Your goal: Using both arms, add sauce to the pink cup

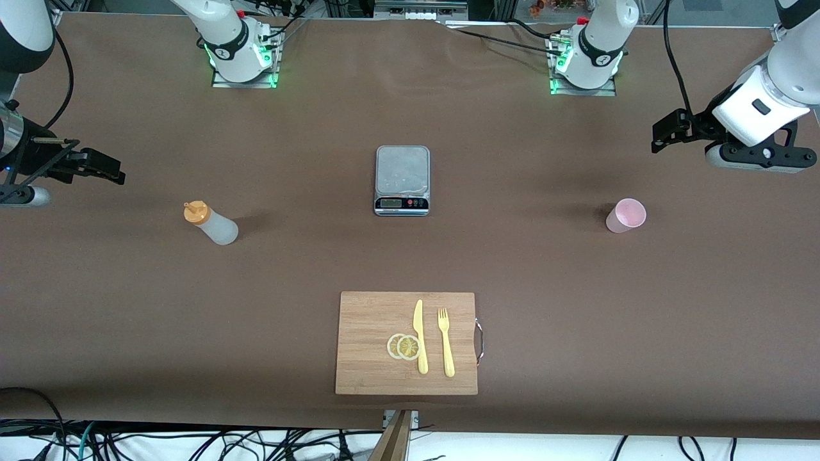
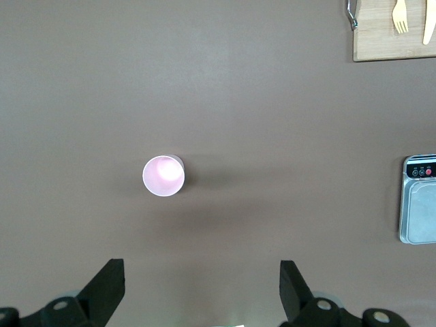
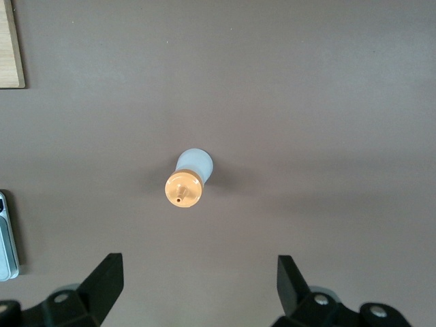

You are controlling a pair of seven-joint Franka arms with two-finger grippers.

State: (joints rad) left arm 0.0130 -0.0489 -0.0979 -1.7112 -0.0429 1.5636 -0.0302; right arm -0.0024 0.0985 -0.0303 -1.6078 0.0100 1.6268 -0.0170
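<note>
The sauce [image 1: 210, 222] stands upright toward the right arm's end of the surface, just below your right end effector [image 1: 96, 168]; the pink cup [image 1: 626, 215] sits under the left end effector [image 1: 669, 131]. Both gape wide, empty.

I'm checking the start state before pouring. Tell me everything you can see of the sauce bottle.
The sauce bottle is small, translucent whitish plastic with an orange nozzle cap, cap on. It stands upright on the bare brown table toward the right arm's end, level with the scale. Nothing touches it but the table; its fill level cannot be told.
</note>
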